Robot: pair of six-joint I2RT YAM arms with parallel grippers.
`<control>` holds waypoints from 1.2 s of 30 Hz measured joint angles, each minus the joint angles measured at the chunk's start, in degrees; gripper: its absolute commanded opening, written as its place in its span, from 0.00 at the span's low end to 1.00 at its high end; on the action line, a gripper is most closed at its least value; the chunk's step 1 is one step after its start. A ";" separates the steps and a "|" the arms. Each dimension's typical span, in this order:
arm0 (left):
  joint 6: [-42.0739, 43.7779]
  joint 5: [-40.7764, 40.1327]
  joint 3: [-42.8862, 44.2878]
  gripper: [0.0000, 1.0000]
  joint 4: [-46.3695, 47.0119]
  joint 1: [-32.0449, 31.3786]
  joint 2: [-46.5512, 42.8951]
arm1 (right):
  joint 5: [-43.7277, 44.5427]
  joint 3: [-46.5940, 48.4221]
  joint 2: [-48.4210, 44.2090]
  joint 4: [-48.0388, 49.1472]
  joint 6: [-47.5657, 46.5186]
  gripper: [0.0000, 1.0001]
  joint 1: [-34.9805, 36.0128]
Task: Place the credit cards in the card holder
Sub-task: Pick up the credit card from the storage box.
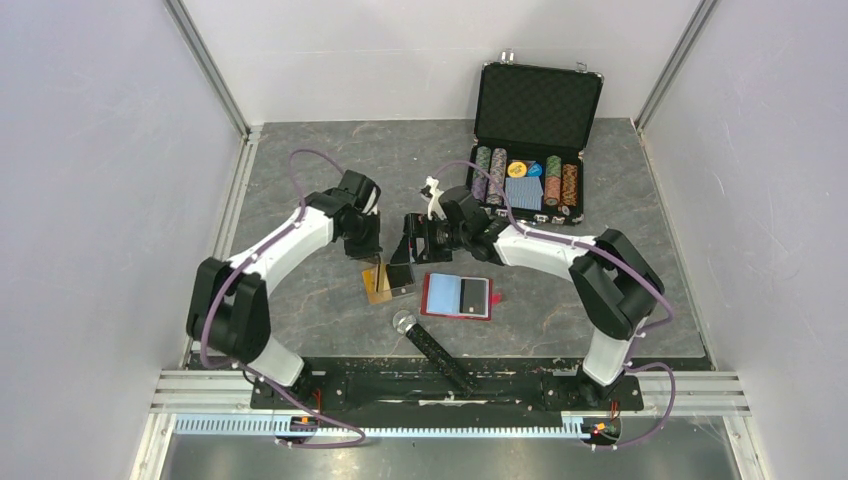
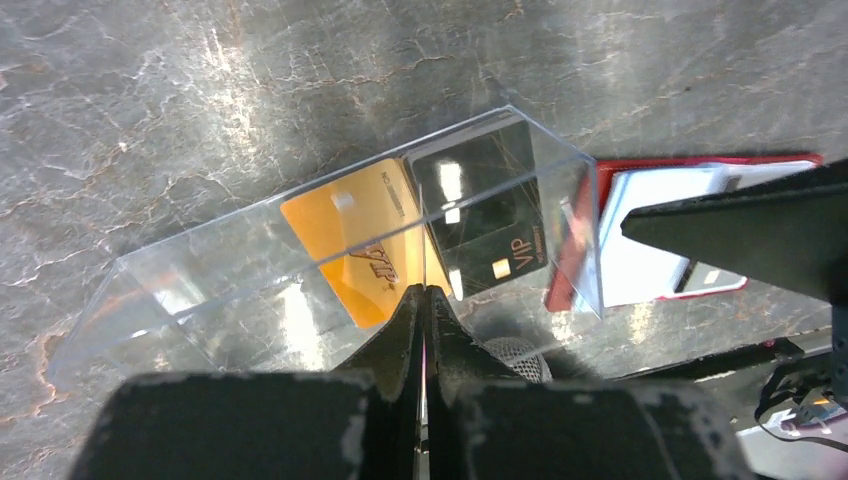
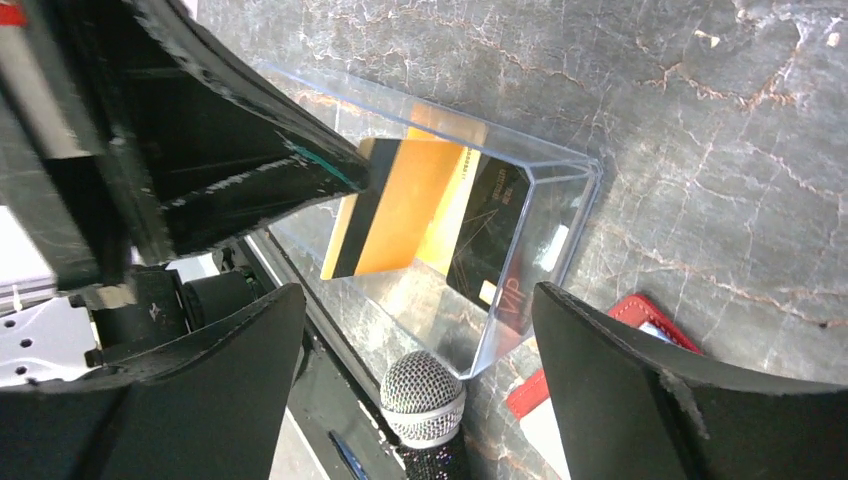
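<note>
Left fingers: the left gripper [image 2: 424, 296] is pressed together on the edge of an orange card [image 3: 385, 215]. The card tilts up out of the clear case [image 2: 250, 270], its dark stripe showing in the right wrist view.
Right fingers: the right gripper [image 3: 420, 300] stands wide apart with nothing between its fingers, hovering over the same case from the opposite side.
Other cards: a second orange card [image 2: 350, 230] and a black card [image 2: 480, 225] lie flat, side by side, on the case floor below the left fingers.
Card holder: the red card holder [image 1: 457, 296] lies open on the table [image 1: 300, 160] just beside the case, sleeves up. A dark card seems to sit in one sleeve.
Direction: in the top view the holder lies at about 4 o'clock from the left fingers, near.
Long axis: the open holder runs roughly 9 to 3 o'clock.
Nearer arm: both are close. The left one has the card, but the right one is probably about to take it.
In the way: a microphone [image 1: 405, 322] lies at 6 o'clock from the case, by the holder's near corner.
</note>
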 measured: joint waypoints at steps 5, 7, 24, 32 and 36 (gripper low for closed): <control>-0.02 -0.15 -0.37 0.02 0.07 0.02 -7.48 | 1.25 -2.25 -4.26 -0.07 -0.39 0.97 0.04; -0.02 -0.15 -0.37 0.02 0.07 0.09 -11.02 | 1.77 -3.04 -6.69 -0.15 -0.59 0.98 0.04; -10.99 20.48 -5.16 0.02 15.34 1.31 -32.87 | -6.82 -14.86 -25.09 11.10 2.47 0.72 -5.20; -18.53 29.57 -9.88 0.02 27.56 1.62 -33.97 | -14.01 -16.48 -26.86 19.82 7.39 0.41 -5.97; -19.69 30.64 -10.51 0.02 28.79 1.62 -33.97 | -16.00 -17.25 -27.10 24.48 9.66 0.25 -5.97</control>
